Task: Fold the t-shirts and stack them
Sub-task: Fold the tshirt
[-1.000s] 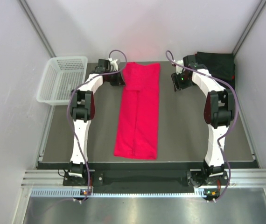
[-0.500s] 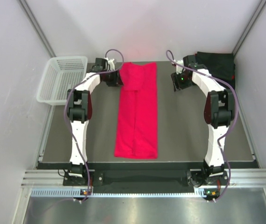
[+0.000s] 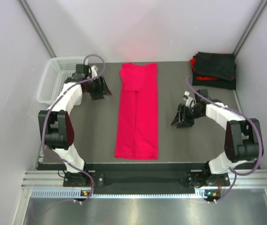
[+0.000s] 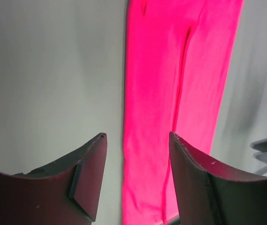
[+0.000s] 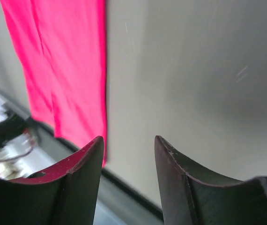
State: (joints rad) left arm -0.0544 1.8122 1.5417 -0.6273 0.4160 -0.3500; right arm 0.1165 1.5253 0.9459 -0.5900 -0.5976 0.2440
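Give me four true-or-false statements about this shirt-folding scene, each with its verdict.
1. The red t-shirt lies on the table folded into a long strip. True.
2. The left jaws grip the red t-shirt. False: they stand open beside it, holding nothing.
3. A stack of folded shirts, mostly black, sits in the far right corner. True.
4. The white mesh basket holds a shirt. False: no shirt shows in it.

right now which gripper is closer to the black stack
Right. The right gripper hangs on the near side of the black stack; the left gripper is across the red t-shirt, by the basket.
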